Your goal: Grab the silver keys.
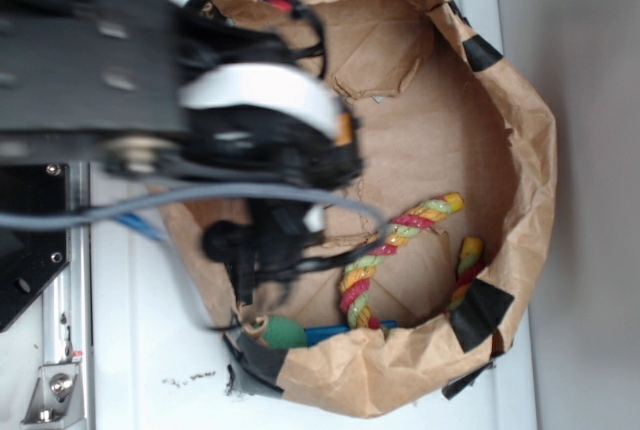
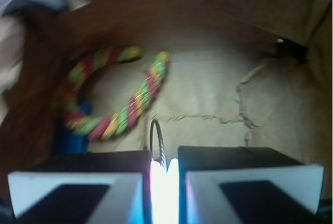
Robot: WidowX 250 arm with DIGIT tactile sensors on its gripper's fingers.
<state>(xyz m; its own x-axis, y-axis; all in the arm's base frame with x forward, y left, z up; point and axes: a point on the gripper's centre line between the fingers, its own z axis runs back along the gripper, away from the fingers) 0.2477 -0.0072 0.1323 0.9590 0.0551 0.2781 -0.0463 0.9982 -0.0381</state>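
In the wrist view, a thin silver metal ring (image 2: 157, 139) sticks out from the narrow gap between my two black fingers. It is the ring of the silver keys, and the keys themselves are hidden behind the fingers. My gripper (image 2: 164, 162) is shut on them, above the brown paper floor. In the exterior view my gripper (image 1: 248, 285) hangs inside the bag near its left wall, and the arm covers the keys.
The brown paper bag (image 1: 530, 150) has tall crumpled walls patched with black tape. A pink-yellow-green rope toy (image 1: 395, 245) (image 2: 125, 104) lies curled on its floor. A green ball-like object (image 1: 285, 332) and a blue item (image 1: 335, 333) (image 2: 70, 141) sit by the near wall.
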